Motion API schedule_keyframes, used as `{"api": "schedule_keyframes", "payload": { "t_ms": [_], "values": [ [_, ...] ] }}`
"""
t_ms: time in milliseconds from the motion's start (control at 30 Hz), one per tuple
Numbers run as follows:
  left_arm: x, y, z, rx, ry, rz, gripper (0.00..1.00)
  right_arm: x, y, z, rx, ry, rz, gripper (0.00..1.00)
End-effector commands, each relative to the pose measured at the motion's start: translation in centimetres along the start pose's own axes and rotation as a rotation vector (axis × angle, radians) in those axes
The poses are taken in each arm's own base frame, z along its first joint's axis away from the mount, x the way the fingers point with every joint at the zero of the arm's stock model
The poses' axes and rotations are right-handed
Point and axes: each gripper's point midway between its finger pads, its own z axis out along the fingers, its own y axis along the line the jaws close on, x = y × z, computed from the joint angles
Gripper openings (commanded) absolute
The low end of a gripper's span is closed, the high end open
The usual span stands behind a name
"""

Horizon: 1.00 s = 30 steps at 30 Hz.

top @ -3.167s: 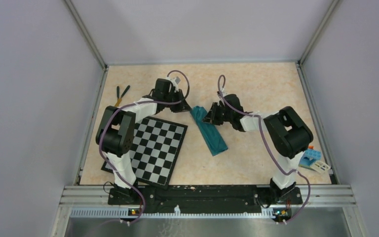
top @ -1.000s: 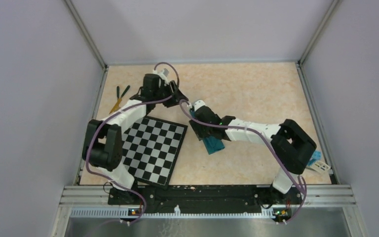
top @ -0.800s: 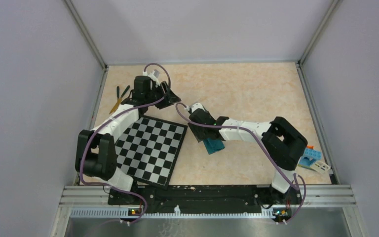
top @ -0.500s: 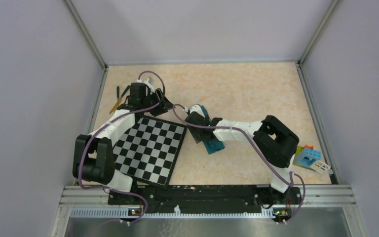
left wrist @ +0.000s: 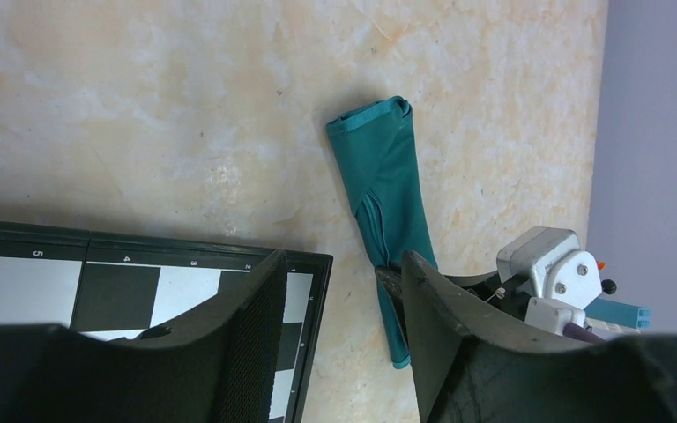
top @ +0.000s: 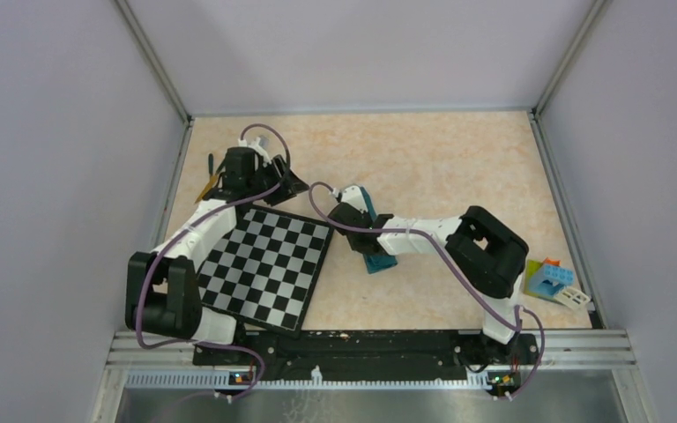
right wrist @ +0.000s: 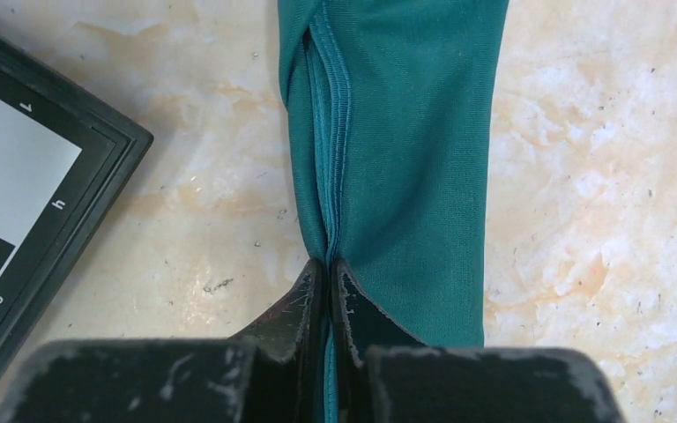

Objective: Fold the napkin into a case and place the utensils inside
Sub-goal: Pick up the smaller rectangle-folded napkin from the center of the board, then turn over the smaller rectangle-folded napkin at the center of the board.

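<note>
The right fingers pinch shut on one hem of the case, lying on the desk beside the checkerboard; a pull could unfold it. The left fingers, half open and empty, could scatter the utensils.

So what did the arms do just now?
The right gripper dipped onto the napkin and pinched its seam shut. The left gripper, open and empty, swung left toward the sticks. The checkerboard and blocks stayed put.
</note>
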Motion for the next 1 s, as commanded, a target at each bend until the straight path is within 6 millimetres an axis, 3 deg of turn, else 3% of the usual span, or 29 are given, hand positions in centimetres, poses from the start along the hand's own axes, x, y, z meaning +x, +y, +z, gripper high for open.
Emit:
{"api": "schedule_keyframes", "payload": {
  "t_ms": [0,200,433,633,900,967],
  "values": [
    [-0.9,-0.7,-1.5,0.013,-0.055,0.045,0.56,1.7,-0.2,0.1,-0.001,0.035,-0.034,0.0],
    [-0.2,-0.2,-1.7,0.004,-0.043,0.045,0.56,-3.3,3.0,-5.4,-0.341,-0.023,0.116,0.0],
    [0.8,-0.3,-1.5,0.03,-0.016,0.026,0.55,-4.5,3.9,-9.0,-0.858,0.052,0.622,0.0],
    [1.0,-1.1,-1.6,0.063,-0.002,0.028,0.53,-3.2,1.0,-8.3,-1.052,0.045,0.851,0.0],
    [2.8,-3.2,-0.4,0.139,0.063,0.069,0.53,1.1,-4.3,-5.7,-1.003,0.063,0.878,0.0],
    [3.8,-4.4,0.4,0.178,0.1,0.093,0.53,2.0,-6.0,-4.8,-0.97,0.072,0.886,0.09]
  ]
}}
